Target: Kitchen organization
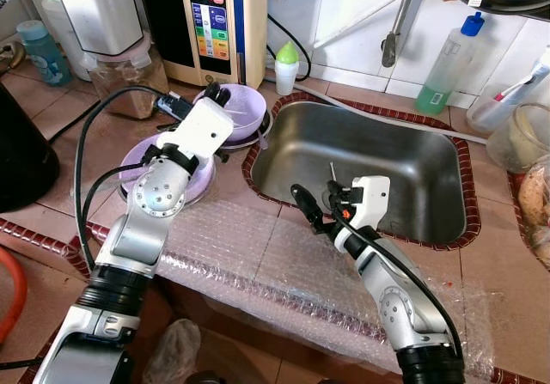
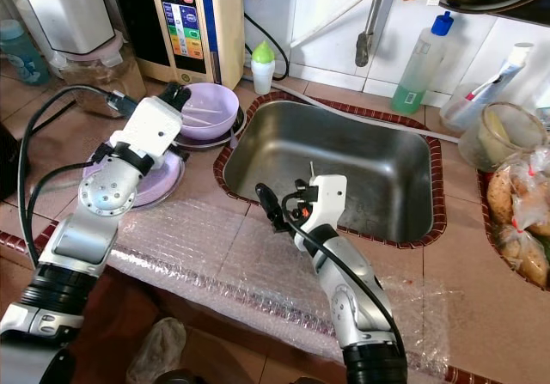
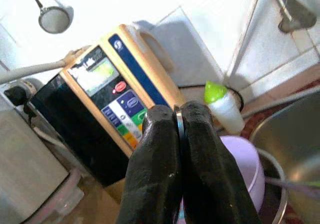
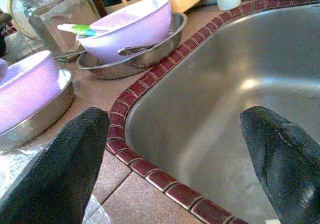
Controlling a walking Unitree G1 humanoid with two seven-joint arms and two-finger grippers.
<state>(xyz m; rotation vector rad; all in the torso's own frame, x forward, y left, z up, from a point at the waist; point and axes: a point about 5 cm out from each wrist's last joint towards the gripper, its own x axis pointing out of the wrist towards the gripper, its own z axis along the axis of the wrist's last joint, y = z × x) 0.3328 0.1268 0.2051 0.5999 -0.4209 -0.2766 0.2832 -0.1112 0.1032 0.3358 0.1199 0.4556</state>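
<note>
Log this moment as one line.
left gripper: shut, above purple bowl | right gripper: open, at sink near edge | sink: thin utensil in it

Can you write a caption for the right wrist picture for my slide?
Open right gripper hovering over the steel sink's red-tiled rim, two lilac bowls in metal pans beyond.

Two bowls (image 1: 239, 109) sit left of the sink (image 1: 430, 173).

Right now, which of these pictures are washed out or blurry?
Left wrist view: the white tiled wall is blown out, and the shut black left gripper looms soft. Right wrist view: glare on the steel sink. Both eye views are sharp.
</note>
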